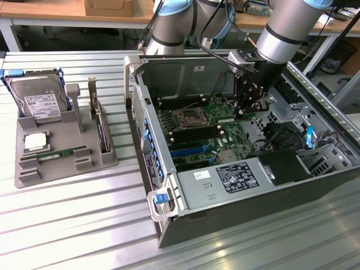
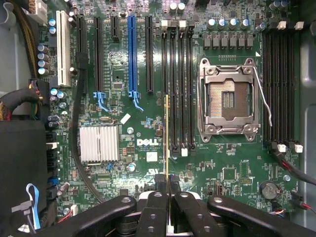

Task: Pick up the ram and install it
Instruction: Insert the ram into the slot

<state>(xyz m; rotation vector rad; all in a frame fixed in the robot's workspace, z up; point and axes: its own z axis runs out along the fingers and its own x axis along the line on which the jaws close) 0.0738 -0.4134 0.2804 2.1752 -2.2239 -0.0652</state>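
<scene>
In the wrist view my gripper (image 2: pixel 167 181) is shut on the ram (image 2: pixel 167 133), a thin green stick seen edge-on between the two black fingers. It hangs over the motherboard (image 2: pixel 143 143), lined up along the black memory slots (image 2: pixel 177 89) beside the open processor socket (image 2: pixel 228 96). Whether it touches a slot I cannot tell. The exterior view shows my gripper (image 1: pixel 250 107) lowered inside the open computer case (image 1: pixel 169 197), above the board. A second green ram stick (image 1: pixel 62 152) lies in the grey holder (image 1: pixel 28 174) at the exterior view's left.
The grey holder also carries a hard drive (image 1: pixel 39 101), a square silver processor chip (image 1: pixel 35 142) and an upright expansion card (image 1: pixel 101 126). Case walls surround the board. A black cable (image 2: pixel 79 123) and a silver heat sink (image 2: pixel 98 143) lie near the slots.
</scene>
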